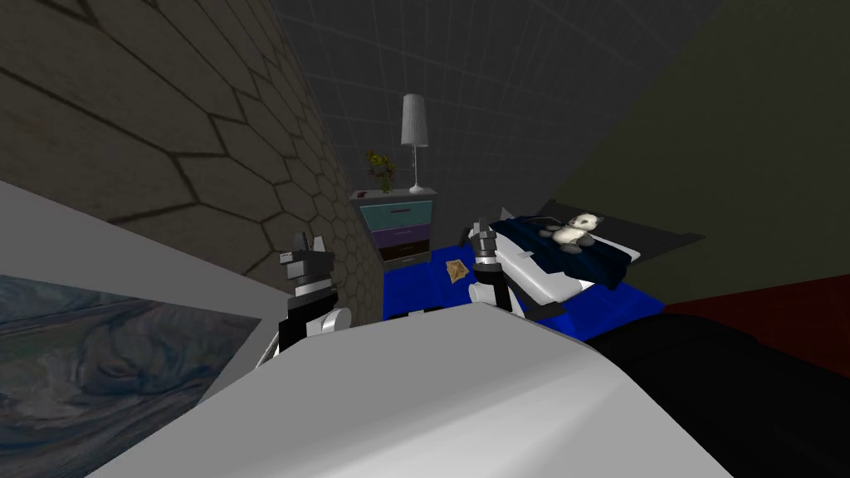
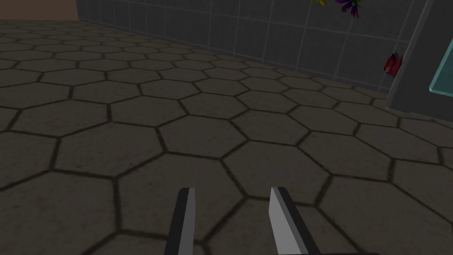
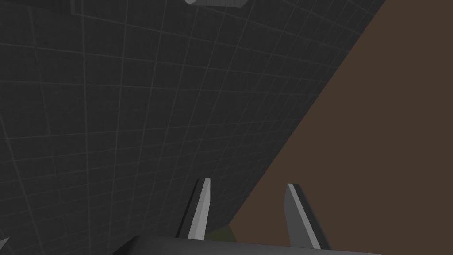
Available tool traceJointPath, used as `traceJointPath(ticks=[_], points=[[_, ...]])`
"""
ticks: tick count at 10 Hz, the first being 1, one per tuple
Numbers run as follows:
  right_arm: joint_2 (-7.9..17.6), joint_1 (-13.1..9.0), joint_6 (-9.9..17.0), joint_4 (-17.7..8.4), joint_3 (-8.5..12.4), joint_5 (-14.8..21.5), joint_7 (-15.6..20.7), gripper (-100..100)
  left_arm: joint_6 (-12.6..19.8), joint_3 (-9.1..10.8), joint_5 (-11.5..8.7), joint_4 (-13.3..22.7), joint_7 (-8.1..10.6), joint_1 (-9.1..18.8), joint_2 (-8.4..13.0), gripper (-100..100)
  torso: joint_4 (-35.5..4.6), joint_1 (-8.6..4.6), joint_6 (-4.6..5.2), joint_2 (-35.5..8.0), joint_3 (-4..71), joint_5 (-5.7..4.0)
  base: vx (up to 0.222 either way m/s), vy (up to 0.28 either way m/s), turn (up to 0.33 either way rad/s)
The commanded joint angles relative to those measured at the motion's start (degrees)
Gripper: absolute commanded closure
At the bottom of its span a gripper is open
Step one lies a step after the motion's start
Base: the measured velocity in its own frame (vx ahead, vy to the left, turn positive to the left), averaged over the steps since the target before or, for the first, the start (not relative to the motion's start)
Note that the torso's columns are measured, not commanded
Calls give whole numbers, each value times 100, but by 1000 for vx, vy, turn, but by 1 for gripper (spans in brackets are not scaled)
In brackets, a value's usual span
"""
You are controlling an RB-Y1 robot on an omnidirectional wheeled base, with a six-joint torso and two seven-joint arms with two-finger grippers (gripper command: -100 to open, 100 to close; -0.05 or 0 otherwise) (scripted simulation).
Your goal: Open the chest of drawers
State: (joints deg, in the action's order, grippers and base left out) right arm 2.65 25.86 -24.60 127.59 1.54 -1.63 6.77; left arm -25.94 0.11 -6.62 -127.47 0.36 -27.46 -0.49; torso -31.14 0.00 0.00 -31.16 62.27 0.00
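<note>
A small grey chest of drawers [image 1: 400, 226] stands in the far corner, with a teal drawer front on top, a purple one under it, then a dark one and a grey one lowest, all flush. Its grey side and a sliver of teal front [image 2: 420, 75] appear off to one side in the left wrist view. My left gripper [image 1: 305, 246] is raised near the hexagon-patterned wall, well short of the chest, open and empty [image 2: 230, 221]. My right gripper [image 1: 481, 230] is held up over the blue rug, also open with nothing between its fingers [image 3: 250, 212].
A lamp [image 1: 414, 137] and a potted plant [image 1: 382, 170] stand on the chest. A bed [image 1: 564, 249] with a toy panda [image 1: 574, 230] lies to the right, a blue rug [image 1: 432, 278] in front. The hexagon wall [image 1: 166, 141] runs close on the left.
</note>
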Motion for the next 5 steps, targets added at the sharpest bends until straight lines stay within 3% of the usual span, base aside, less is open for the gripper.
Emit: traceJointPath(ticks=[1, 2, 5], points=[[0, 0, 0, 0, 0, 0, 0, 0, 0, 0, 0, 0, 0, 0, 0, 0, -423, 0, 0, -423, 846, 0, 0, 0, 0], [0, 0, 0, 0, 0, 0, 0, 0, -28, 2, 3, 68, -1, 12, 200, -100, -846, 0, 0, -846, 1692, 0, 25, -8, -2], [0, 2, 1, -3, 0, 0, 0, 0, -125, 11, 17, 330, -3, 58, 570, -100, -1104, -1, 0, -1094, 2232, 0, 61, -17, -4]])
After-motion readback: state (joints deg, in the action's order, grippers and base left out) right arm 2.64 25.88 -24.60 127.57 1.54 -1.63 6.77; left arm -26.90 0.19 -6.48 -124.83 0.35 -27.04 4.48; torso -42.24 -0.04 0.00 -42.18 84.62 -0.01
